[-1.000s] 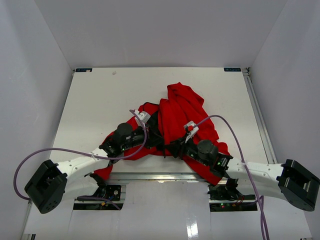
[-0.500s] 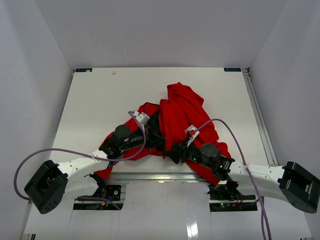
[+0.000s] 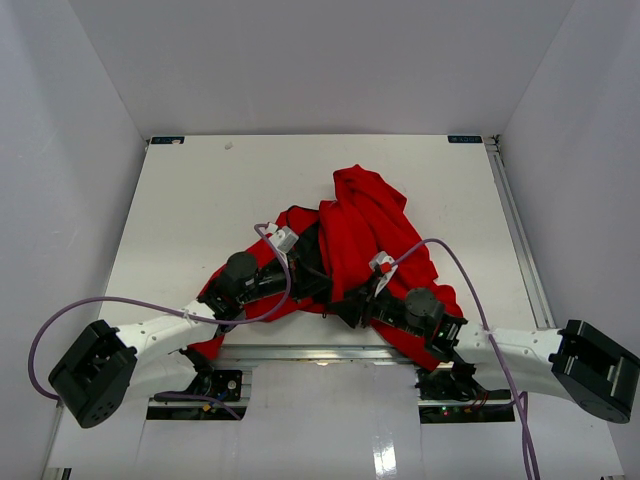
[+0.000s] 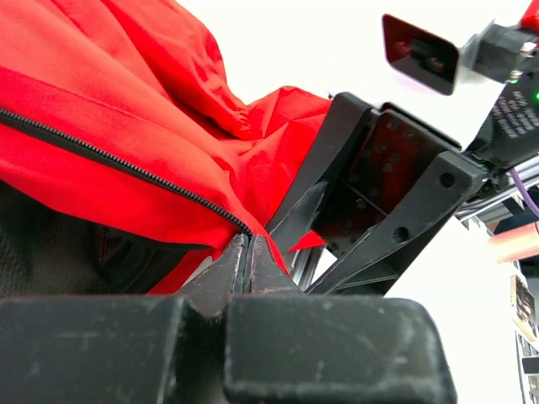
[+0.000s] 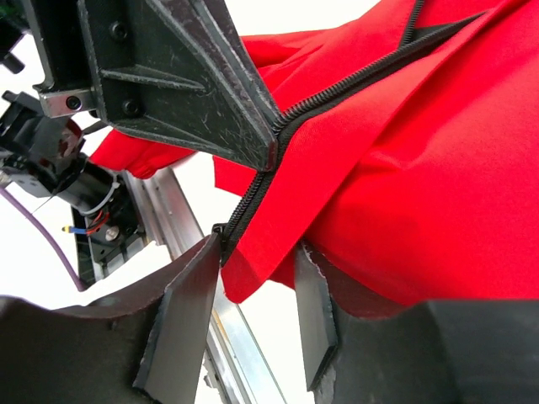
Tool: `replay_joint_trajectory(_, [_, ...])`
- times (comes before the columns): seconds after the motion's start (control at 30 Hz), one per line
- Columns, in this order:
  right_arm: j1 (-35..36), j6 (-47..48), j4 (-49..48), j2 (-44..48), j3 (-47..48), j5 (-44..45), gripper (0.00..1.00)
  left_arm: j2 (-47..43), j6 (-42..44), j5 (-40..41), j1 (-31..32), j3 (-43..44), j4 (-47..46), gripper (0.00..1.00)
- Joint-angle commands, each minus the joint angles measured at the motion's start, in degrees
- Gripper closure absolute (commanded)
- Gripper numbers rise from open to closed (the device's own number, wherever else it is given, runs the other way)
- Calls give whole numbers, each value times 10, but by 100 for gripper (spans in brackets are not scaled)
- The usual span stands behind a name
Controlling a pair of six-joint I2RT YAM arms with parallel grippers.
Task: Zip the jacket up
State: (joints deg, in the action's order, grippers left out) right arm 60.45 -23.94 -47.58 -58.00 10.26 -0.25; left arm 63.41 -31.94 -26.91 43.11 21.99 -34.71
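**Left gripper** (image 4: 246,244): clenched. The tips pinch the jacket (image 3: 365,215) at the bottom end of one zipper (image 4: 126,164) track, holding only a thin strip of the edge.

**Right gripper** (image 5: 258,244): released. The jaws stand apart around the lower corner of the other front edge. Cloth hangs loosely between them and is not pinched. This gripper sits just beside the left one, almost touching it.

**Hazards (judged):**
- The left hold is shallow, so any sideways tug from the right arm could slide the tape out of the tips.
- If the right jaws close here they would probably catch bare cloth, though a small dark slider or pull tab shows at the bottom end of the zipper beside them.
- The two track ends are not lined up, so forcing them together could jam the teeth on folded fabric.
- The two wrists are crowded, so a small correction could knock one against the other.

**Jacket:** bright red, soft and rumpled, with dark coil teeth running down the open front and a dark lining (image 4: 50,252) showing inside.

**Position:** on the table (image 3: 200,190), from close to the far edge to the near edge, a little toward the right edge. One sleeve trails toward the near-left corner.
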Motion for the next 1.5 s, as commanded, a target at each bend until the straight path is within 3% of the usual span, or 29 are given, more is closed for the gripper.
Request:
replay_joint_trajectory(0.0, [2, 4, -75, -12, -11, -26, 57, -23, 0, -37, 0, -11, -31, 100])
replay_joint_trajectory(0.3, [2, 4, -81, -18, -13, -28, 74, -33, 1, -37, 0, -16, -37, 100])
replay_joint_trajectory(0.5, [2, 11, -79, -12, -16, -37, 79, -32, 2, -32, 0, -17, -38, 100])
replay_joint_trajectory(1.33, [1, 29, -41, -18, -4, -60, 72, -26, -1, -19, -1, -16, -39, 100])
replay_joint_trajectory(1.47, [2, 28, -42, -24, -3, -60, 76, -27, -1, -20, -1, -17, -40, 100])
